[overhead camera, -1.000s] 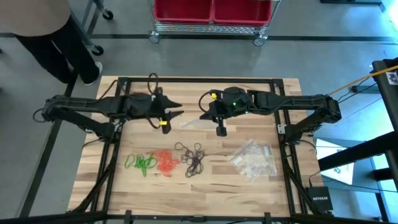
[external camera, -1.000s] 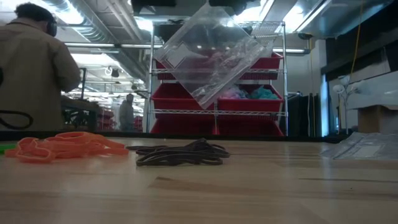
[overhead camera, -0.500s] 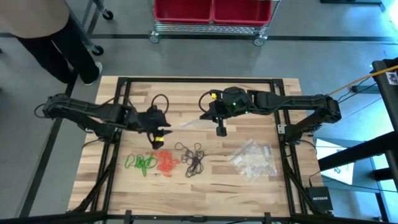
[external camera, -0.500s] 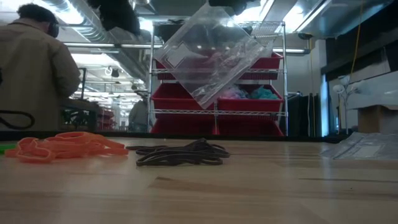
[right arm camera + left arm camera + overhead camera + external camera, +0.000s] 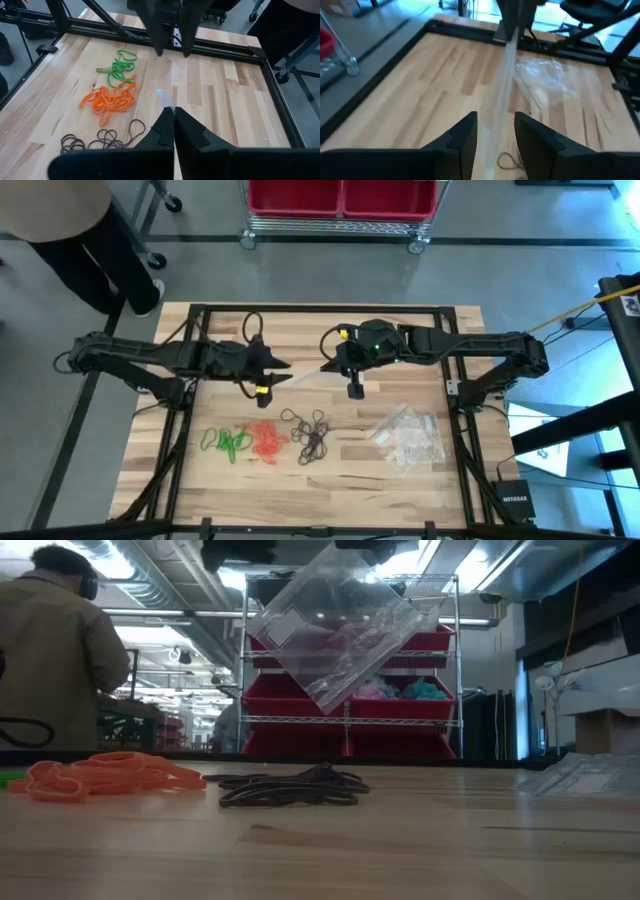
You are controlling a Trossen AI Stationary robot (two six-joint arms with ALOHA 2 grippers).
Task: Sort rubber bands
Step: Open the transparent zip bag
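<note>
Even overhead light, soft shadows; ceiling glare backlights the low view, and the clear bag is a pale streak in the left wrist view.

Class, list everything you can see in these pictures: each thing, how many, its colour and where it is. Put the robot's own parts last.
Green bands: a bunch, bright green, table front, leftmost pile.
Orange bands: a bunch, orange-red, between green and black piles.
Black bands: a bunch, black, right of the orange pile.
Held bag: one, clear, hanging in the air from the right gripper.
Spare bags: a pile, clear, table front right.
Table: one, light wood, black frame.
Shelf bins: red, on a wire rack beyond the table.
Person: one, tan top, beyond the table's left.
Left gripper: open, facing the bag's edge.
Right gripper: shut on the held bag.
</note>
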